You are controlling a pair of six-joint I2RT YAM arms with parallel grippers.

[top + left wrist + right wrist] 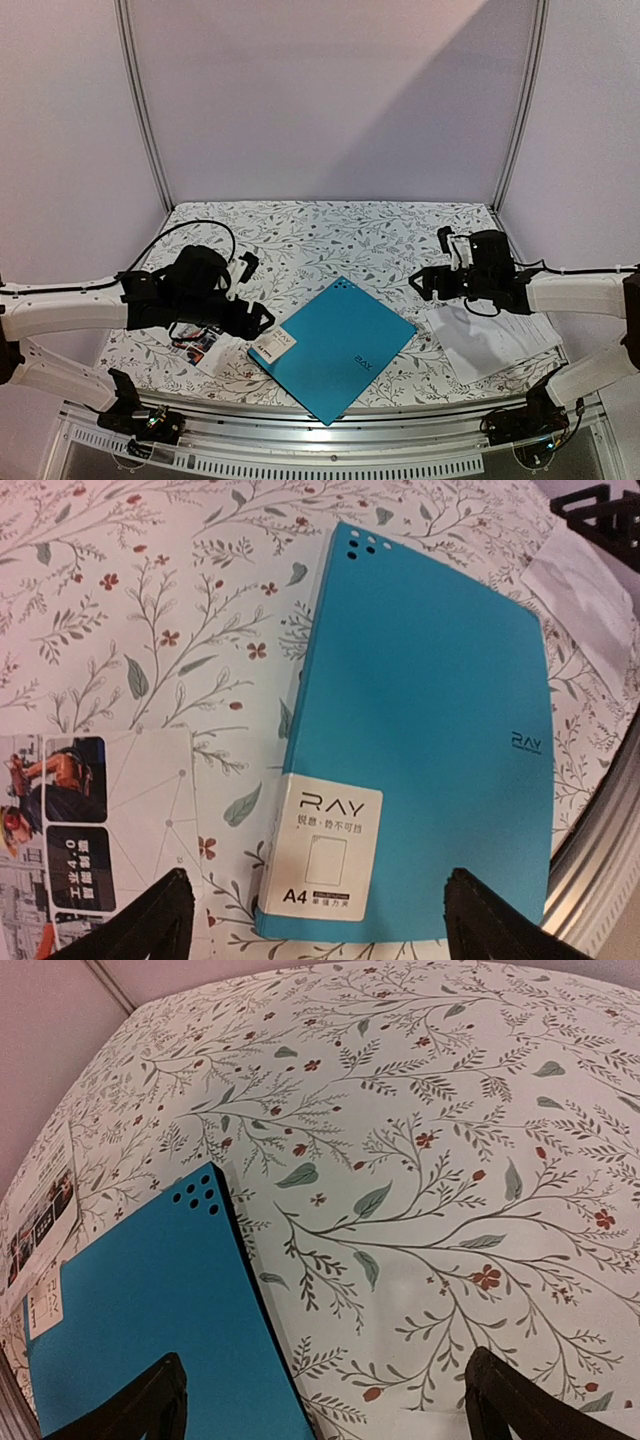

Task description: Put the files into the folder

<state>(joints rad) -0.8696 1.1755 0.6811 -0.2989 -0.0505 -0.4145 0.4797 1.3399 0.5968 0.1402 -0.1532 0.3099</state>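
By my reckoning, none of the job is done yet. The folder (335,345) lies flat and closed in the middle of the counter (330,235), toward the near edge, teal cover up and its white label (322,848) at the corner nearest the left arm. I see no paper in it (though with the cover down I can't see inside).

The files are split into two lots, both outside the folder:
- **Colour leaflet:** the leaflet (100,830) lies on the counter just to the left, with a narrow strip of counter showing between the two.
- **White sheets:** the white sheets (495,340) sit in a loose pile on the right, under the right arm.

The left claw (255,290) hangs spread wide over the label corner and grips nothing. The right claw (435,262) is likewise spread and empty over bare counter behind the sheets.

As I judge it, everything remains: lift the cover, then carry in both lots of paper.
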